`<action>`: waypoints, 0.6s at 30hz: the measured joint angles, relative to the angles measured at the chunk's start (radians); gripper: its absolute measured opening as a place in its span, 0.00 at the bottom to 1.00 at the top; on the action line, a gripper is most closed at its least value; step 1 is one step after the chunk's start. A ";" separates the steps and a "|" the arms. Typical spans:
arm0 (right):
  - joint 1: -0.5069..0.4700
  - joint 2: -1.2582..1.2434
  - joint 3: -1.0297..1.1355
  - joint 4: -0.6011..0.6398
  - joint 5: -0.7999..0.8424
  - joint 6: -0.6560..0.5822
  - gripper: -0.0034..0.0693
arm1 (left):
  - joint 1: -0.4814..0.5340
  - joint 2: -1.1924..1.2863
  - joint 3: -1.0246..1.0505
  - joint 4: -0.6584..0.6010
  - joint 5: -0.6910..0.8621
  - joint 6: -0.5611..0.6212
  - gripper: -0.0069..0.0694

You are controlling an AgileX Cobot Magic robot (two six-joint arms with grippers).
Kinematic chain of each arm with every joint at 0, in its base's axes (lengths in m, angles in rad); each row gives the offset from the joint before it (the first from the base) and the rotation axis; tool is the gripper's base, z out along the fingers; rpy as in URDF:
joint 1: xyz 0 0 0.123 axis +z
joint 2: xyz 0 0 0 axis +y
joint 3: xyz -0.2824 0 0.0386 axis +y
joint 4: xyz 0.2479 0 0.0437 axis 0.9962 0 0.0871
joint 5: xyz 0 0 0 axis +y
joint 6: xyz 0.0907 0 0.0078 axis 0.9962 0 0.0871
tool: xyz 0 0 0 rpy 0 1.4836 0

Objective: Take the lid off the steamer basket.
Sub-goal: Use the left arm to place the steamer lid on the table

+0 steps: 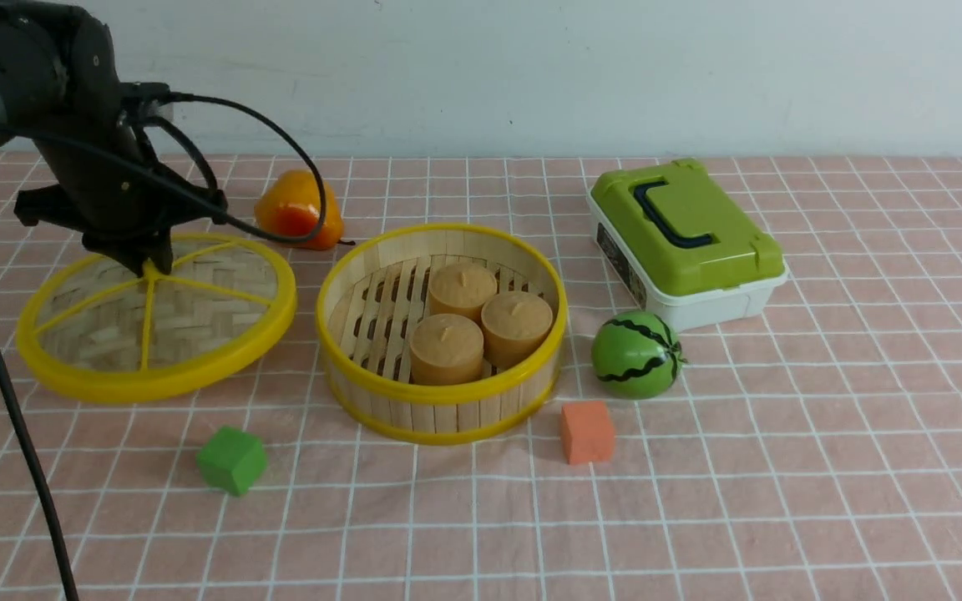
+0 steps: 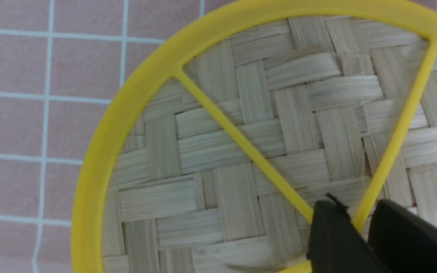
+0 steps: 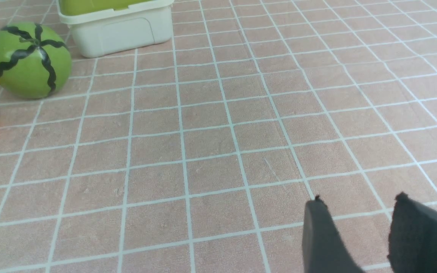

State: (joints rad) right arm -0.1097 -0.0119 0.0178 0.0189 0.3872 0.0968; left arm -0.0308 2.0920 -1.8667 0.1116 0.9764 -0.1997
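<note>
The lid (image 1: 197, 313), a woven bamboo disc with a yellow rim and spokes, is off the steamer basket and to its left, its near rim low by the cloth. My left gripper (image 1: 147, 265) is shut on the lid at its hub; in the left wrist view the black fingers (image 2: 332, 235) pinch a yellow spoke of the lid (image 2: 241, 125), and the gripper (image 2: 357, 216) hides the hub. The steamer basket (image 1: 443, 413) stands open at the centre with three brown cylinders (image 1: 481, 321) inside. My right gripper (image 3: 359, 212) is open and empty above bare cloth, out of the front view.
An orange pepper (image 1: 297, 209) lies behind the lid. A green cube (image 1: 232, 459) and an orange cube (image 1: 587, 431) sit in front of the basket. A toy watermelon (image 1: 636, 354) and a white box with a green lid (image 1: 686, 238) stand to its right.
</note>
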 joint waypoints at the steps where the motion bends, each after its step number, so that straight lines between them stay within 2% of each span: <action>1: 0.000 0.000 0.000 0.000 0.000 0.000 0.38 | 0.000 0.008 0.004 0.002 -0.016 -0.001 0.24; 13: 0.000 0.000 0.000 0.000 0.000 0.000 0.38 | 0.000 0.103 0.005 -0.042 -0.052 -0.003 0.24; 15: 0.000 0.000 0.000 0.000 0.000 0.000 0.38 | 0.000 0.103 0.005 -0.056 -0.051 -0.003 0.25; 17: 0.000 0.000 0.000 0.000 0.000 0.000 0.38 | 0.000 0.100 0.005 -0.067 -0.043 -0.003 0.33; 18: 0.000 0.000 0.000 0.000 0.000 0.000 0.38 | 0.000 0.100 0.005 -0.067 -0.043 -0.003 0.33</action>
State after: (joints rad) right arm -0.1097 -0.0119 0.0178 0.0189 0.3872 0.0968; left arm -0.0308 2.1922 -1.8614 0.0448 0.9337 -0.2030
